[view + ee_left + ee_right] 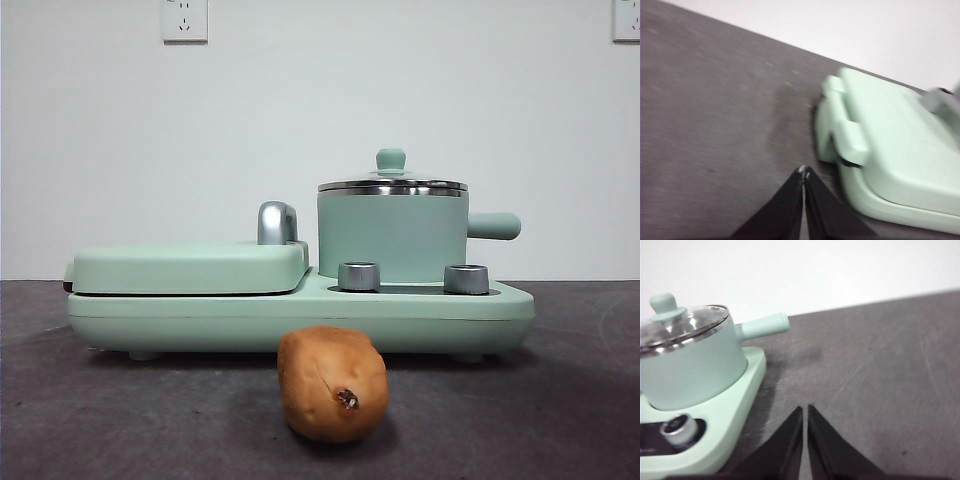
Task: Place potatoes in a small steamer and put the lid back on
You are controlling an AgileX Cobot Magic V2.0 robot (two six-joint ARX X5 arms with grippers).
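potato on table, lid seated on steamer, both grippers closed and empty

nearest the front camera, one potato (333, 384) lies on the dark table (560, 400), dark spot facing the lens, just in front of the mint-green cooker base (300, 318) and apart from it. neither wrist view shows the potato.

one small steamer (392, 236) stands on the base's right half, side handle pointing right. one lid (392, 184) sits closed on its steel rim, knob upright. two steel dials (359, 276) show at the base's front in the front view; the right wrist view shows only one.

one flat griddle cover (190, 268) lies shut on the left half, chrome handle (277, 223) at its right end.

left gripper (804, 171): jaws pressed together, holding nothing, above bare table beside the griddle end; picture blurred.

right gripper (805, 409): jaws together, holding nothing, above bare table beside the steamer end.

open table lies to both sides of the cooker and around the potato.
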